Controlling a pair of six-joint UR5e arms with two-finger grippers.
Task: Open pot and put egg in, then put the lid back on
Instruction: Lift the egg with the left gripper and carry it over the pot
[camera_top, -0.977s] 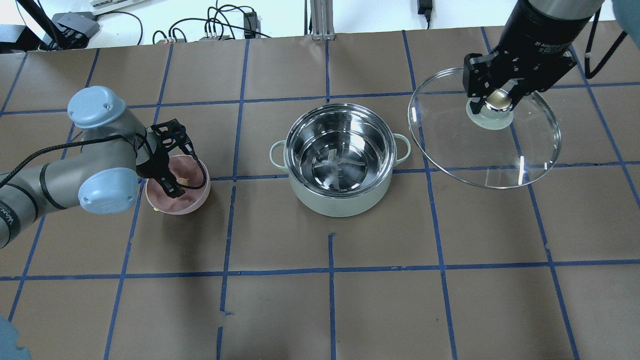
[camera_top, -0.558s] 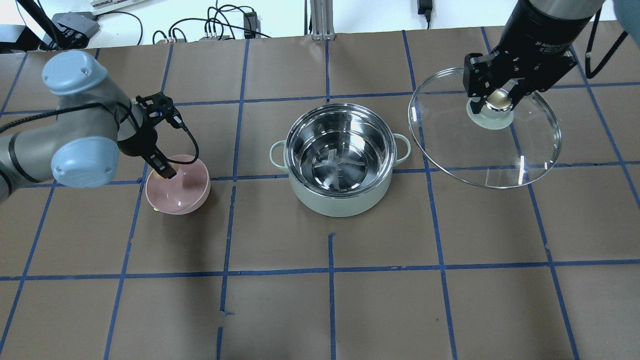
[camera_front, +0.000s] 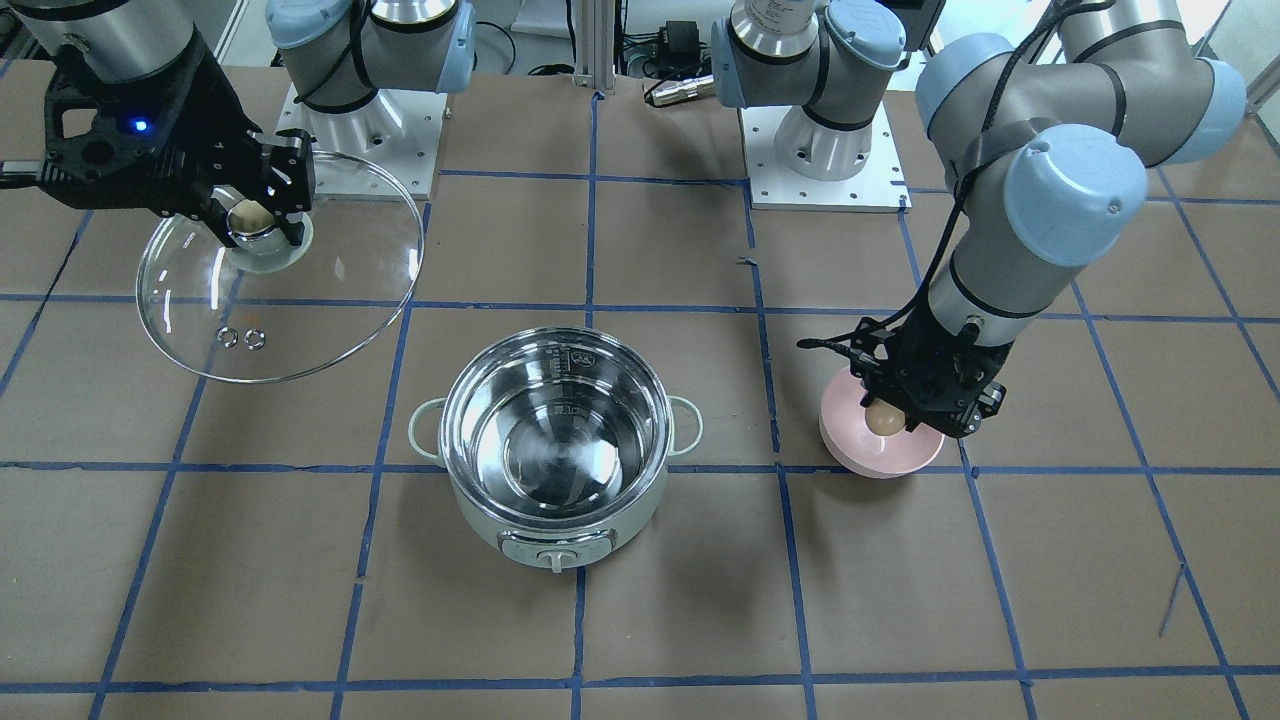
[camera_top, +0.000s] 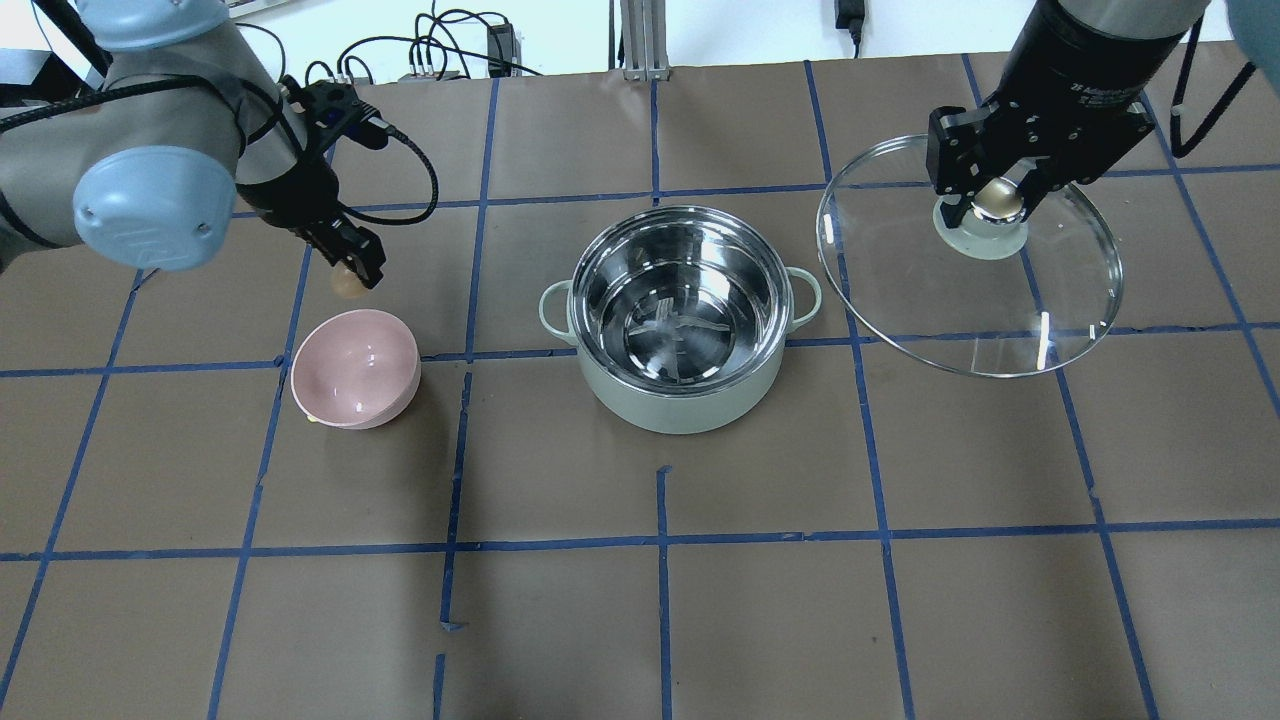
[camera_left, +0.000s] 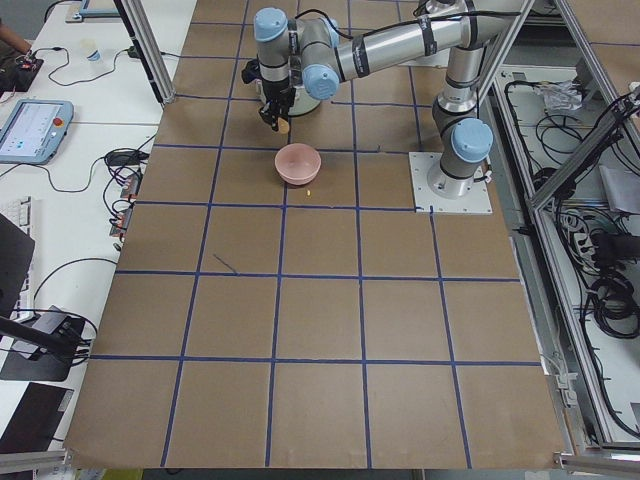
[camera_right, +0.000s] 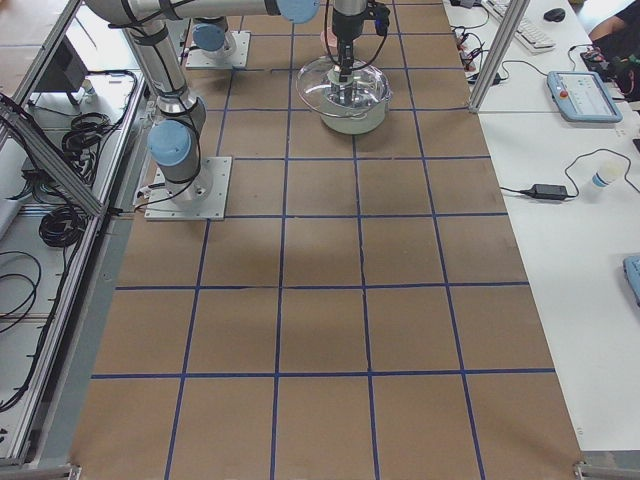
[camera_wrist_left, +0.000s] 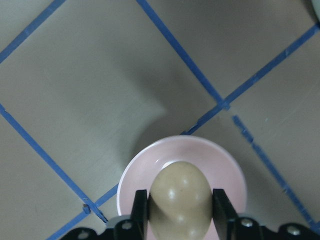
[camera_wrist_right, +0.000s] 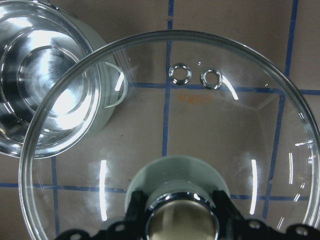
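The mint-green pot (camera_top: 680, 408) stands open and empty at the table's middle, its knob (camera_front: 556, 548) facing away from the robot. My left gripper (camera_top: 352, 272) is shut on the light-brown egg (camera_top: 349, 285) and holds it in the air above the pink bowl (camera_top: 355, 375), left of the pot. The left wrist view shows the egg (camera_wrist_left: 180, 197) between the fingers over the bowl (camera_wrist_left: 222, 162). My right gripper (camera_top: 997, 198) is shut on the beige-gold knob of the glass lid (camera_top: 960, 300) and holds it raised, right of the pot.
The pink bowl (camera_front: 880, 458) is empty and sits about a pot's width to the pot's left. Blue tape lines grid the brown table cover. Cables and power supplies lie beyond the far table edge (camera_top: 440, 50). Both arm bases (camera_front: 360, 110) stand at the robot's side.
My left gripper has risen out of the pink bowl with the egg in it, shifting towards the far side of the table. The right gripper and the lid have not moved.
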